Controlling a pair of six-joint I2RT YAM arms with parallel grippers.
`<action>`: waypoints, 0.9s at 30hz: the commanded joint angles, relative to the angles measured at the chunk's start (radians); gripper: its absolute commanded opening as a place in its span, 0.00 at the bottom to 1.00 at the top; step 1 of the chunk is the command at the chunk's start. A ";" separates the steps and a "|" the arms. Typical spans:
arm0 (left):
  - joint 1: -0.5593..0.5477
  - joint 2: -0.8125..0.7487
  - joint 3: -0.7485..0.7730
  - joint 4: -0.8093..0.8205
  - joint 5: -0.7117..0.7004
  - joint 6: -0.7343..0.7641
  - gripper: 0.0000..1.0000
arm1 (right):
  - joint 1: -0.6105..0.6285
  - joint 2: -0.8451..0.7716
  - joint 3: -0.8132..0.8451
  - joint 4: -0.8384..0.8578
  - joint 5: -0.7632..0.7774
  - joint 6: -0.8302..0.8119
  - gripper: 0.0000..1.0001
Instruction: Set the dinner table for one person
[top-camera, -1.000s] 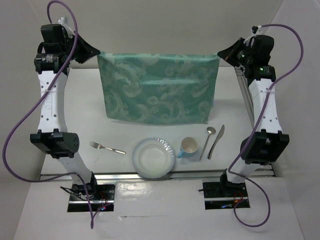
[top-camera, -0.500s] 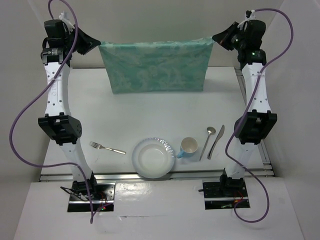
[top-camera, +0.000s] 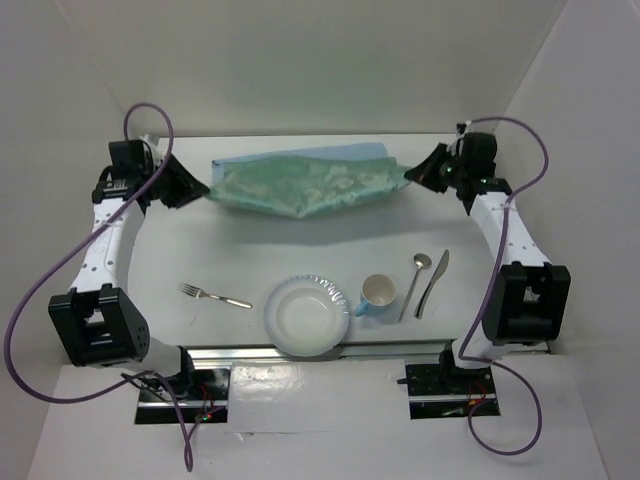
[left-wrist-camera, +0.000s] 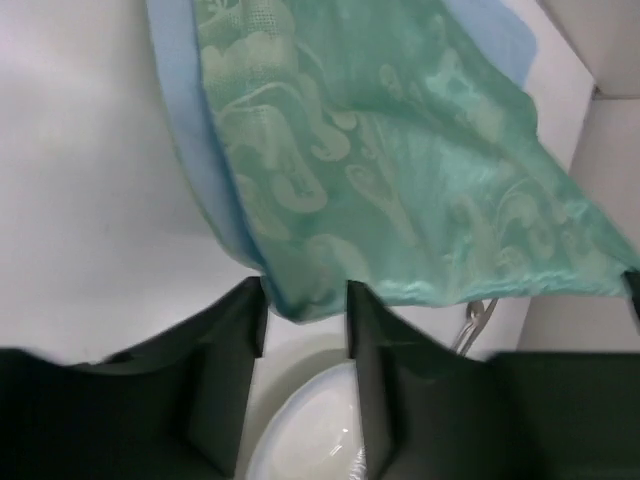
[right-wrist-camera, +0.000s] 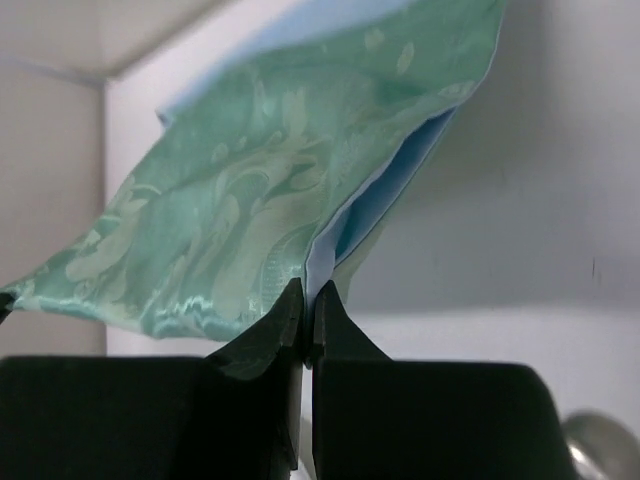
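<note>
The green patterned mat (top-camera: 300, 183) with a blue underside sags low over the far part of the white dinner table (top-camera: 190, 245). In the left wrist view my left gripper (left-wrist-camera: 305, 300) is open, and the mat's corner (left-wrist-camera: 300, 290) hangs loose between its fingers. My right gripper (right-wrist-camera: 308, 298) is shut on the mat's opposite corner (right-wrist-camera: 330, 250), whose blue underside shows. Seen from above, the left gripper (top-camera: 196, 188) is at the mat's left end and the right gripper (top-camera: 412, 173) at its right end.
A white plate (top-camera: 307, 315) sits at the near edge by the metal rail (top-camera: 240, 353). A fork (top-camera: 214, 295) lies left of it. A blue cup (top-camera: 377, 294), a spoon (top-camera: 417, 280) and a knife (top-camera: 433, 283) lie to its right. White walls enclose the table.
Both arms have come down and forward, lowering the mat from a hanging sheet to a sagging strip near the table. The left gripper has opened on its corner.
</note>
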 joint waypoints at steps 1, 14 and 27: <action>0.003 -0.042 -0.133 0.002 -0.080 0.061 0.59 | 0.049 -0.058 -0.148 0.033 -0.026 -0.055 0.01; -0.049 0.053 -0.008 -0.072 -0.218 0.082 0.71 | 0.077 -0.092 -0.247 -0.076 0.208 -0.076 0.88; -0.199 0.561 0.495 -0.187 -0.367 0.134 0.54 | 0.068 0.354 0.179 -0.073 0.311 -0.067 0.61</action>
